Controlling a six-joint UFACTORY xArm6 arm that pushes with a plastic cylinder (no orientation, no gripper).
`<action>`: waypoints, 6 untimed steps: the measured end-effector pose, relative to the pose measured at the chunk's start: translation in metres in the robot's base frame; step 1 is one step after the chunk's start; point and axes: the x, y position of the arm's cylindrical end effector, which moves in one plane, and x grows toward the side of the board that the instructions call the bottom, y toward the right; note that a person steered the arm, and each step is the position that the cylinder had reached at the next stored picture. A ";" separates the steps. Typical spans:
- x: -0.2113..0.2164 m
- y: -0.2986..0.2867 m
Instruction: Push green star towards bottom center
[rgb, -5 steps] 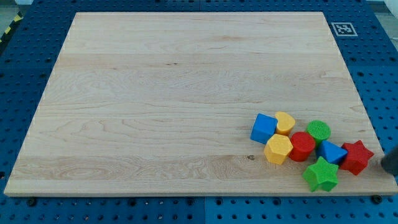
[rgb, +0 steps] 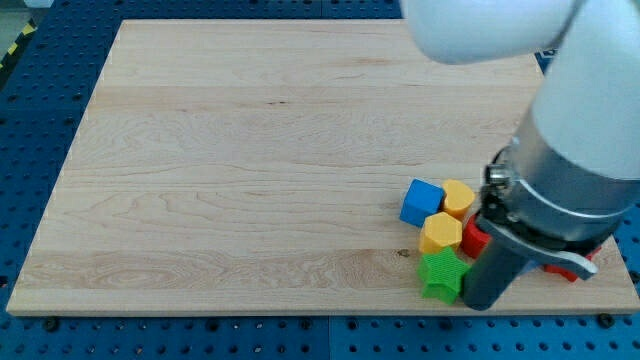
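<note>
The green star (rgb: 441, 274) lies near the bottom edge of the wooden board (rgb: 250, 170), right of centre. My tip (rgb: 480, 303) is down at the board, right against the star's right side. Just above the star sits a yellow hexagon block (rgb: 440, 232), with a blue cube (rgb: 421, 201) and a yellow block (rgb: 459, 197) above it. A red block (rgb: 473, 238) shows partly behind the rod. The arm's large body (rgb: 570, 170) hides the other blocks at the right.
The board's bottom edge runs just below the star and my tip. A blue pegboard surface (rgb: 40, 100) surrounds the board. A bit of red (rgb: 570, 267) shows under the arm at the right.
The arm has swung in from the right edge over the block cluster. The green star has moved left by about a block's width or more, and the yellow hexagon has shifted slightly left.
</note>
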 end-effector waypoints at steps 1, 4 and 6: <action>0.000 0.000; 0.000 -0.051; -0.001 0.013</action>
